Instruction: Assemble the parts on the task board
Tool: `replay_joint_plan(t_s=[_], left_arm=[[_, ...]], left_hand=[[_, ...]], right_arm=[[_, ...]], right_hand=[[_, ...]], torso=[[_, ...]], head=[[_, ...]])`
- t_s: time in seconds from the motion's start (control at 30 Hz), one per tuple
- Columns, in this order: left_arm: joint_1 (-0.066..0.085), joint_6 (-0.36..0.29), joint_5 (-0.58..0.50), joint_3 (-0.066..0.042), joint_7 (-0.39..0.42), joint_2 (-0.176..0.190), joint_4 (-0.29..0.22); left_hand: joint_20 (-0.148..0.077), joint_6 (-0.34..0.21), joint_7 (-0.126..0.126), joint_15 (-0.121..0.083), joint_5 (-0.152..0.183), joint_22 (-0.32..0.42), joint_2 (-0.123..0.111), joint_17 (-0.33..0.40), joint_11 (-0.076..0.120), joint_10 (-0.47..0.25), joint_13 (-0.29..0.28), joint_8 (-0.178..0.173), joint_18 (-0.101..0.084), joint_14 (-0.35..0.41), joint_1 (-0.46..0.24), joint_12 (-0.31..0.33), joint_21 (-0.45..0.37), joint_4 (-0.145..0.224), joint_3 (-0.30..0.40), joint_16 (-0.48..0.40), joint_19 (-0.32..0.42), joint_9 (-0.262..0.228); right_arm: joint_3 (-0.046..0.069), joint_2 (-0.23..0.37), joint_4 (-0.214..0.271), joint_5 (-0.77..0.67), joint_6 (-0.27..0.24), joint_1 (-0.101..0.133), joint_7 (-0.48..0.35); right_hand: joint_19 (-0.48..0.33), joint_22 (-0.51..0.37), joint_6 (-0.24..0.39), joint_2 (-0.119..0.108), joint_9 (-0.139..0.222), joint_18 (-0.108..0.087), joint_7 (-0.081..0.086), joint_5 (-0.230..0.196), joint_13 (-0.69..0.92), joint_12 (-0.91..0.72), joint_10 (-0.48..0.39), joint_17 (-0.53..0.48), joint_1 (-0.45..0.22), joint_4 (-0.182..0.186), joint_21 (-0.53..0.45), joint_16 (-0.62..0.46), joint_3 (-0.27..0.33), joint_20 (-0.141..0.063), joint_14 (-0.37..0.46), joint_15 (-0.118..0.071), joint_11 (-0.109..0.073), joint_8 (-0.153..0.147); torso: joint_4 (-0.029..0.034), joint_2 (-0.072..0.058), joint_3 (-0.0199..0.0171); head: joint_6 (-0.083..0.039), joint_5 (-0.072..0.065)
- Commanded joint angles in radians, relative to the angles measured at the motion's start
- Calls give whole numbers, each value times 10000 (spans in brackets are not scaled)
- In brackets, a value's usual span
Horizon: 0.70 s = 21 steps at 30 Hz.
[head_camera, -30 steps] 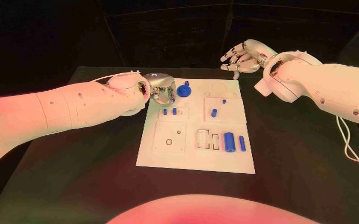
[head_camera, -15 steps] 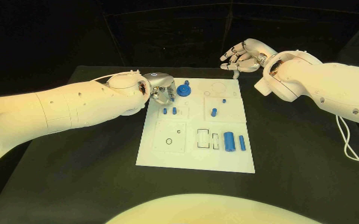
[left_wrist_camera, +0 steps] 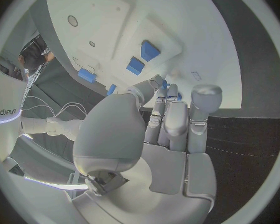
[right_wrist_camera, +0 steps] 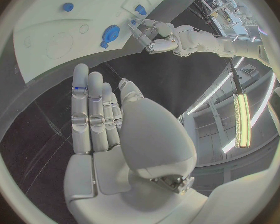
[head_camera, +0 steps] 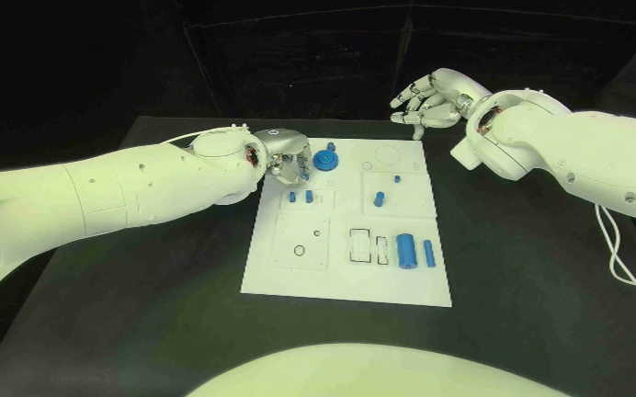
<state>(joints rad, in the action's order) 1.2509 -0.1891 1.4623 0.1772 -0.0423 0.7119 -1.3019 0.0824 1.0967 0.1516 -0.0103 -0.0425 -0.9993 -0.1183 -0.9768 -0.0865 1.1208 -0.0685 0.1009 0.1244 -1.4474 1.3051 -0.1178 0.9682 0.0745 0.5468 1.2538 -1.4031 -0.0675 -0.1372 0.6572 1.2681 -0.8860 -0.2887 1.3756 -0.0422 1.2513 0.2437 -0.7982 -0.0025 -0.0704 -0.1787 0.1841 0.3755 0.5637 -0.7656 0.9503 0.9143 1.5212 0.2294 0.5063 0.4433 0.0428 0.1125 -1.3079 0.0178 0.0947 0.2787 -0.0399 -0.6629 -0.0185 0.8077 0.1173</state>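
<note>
Matt white task board (head_camera: 347, 273), black table (head_camera: 146, 305)

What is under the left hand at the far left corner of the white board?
The left hand hangs over the board's far left corner, fingers by a round blue part. Whether it holds anything, or what lies beneath its palm, is covered.

A robotics laboratory. A black table (head_camera: 159, 323) stands before black curtain walls and carries a white task board (head_camera: 347, 289) of recesses and small blue parts (head_camera: 405, 251) at its middle. In the right wrist view, long ceiling strip lights (right_wrist_camera: 241, 119) and cluttered equipment shelving (right_wrist_camera: 216, 0) appear beyond the table's far edge.
</note>
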Motion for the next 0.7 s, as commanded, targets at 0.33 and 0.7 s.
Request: replay_joint_plan(t_s=[0.33,0.7], left_arm=[[14,52,-23,-6,31,-18,39],[15,-170,-152,-6,124,5,99]], left_hand=[[73,-20,-43,30,-53,-59,-3,-33,31,301,-22,-53,19,-24,77,-23,17,-2,150,-20,-30,-14],[45,134,-35,-6,-55,-121,72,-51,69,591,-24,-12,10,-54,116,25,71,-9,282,-6,-73,-41]], right_arm=[[7,-2,19,23,-15,23,-87],[7,3,25,23,-27,23,-89]], right_hand=[[70,2,52,57,11,-34,-35,32,-11,-40,-45,-16,69,18,-52,41,67,-7,15,-35,-24,37],[70,2,52,57,11,-34,-35,32,-11,-40,-45,-16,69,18,-52,41,67,-7,15,-35,-24,37]], torso=[[-8,1,-3],[1,1,1]], head=[[3,-6],[-2,-32]])
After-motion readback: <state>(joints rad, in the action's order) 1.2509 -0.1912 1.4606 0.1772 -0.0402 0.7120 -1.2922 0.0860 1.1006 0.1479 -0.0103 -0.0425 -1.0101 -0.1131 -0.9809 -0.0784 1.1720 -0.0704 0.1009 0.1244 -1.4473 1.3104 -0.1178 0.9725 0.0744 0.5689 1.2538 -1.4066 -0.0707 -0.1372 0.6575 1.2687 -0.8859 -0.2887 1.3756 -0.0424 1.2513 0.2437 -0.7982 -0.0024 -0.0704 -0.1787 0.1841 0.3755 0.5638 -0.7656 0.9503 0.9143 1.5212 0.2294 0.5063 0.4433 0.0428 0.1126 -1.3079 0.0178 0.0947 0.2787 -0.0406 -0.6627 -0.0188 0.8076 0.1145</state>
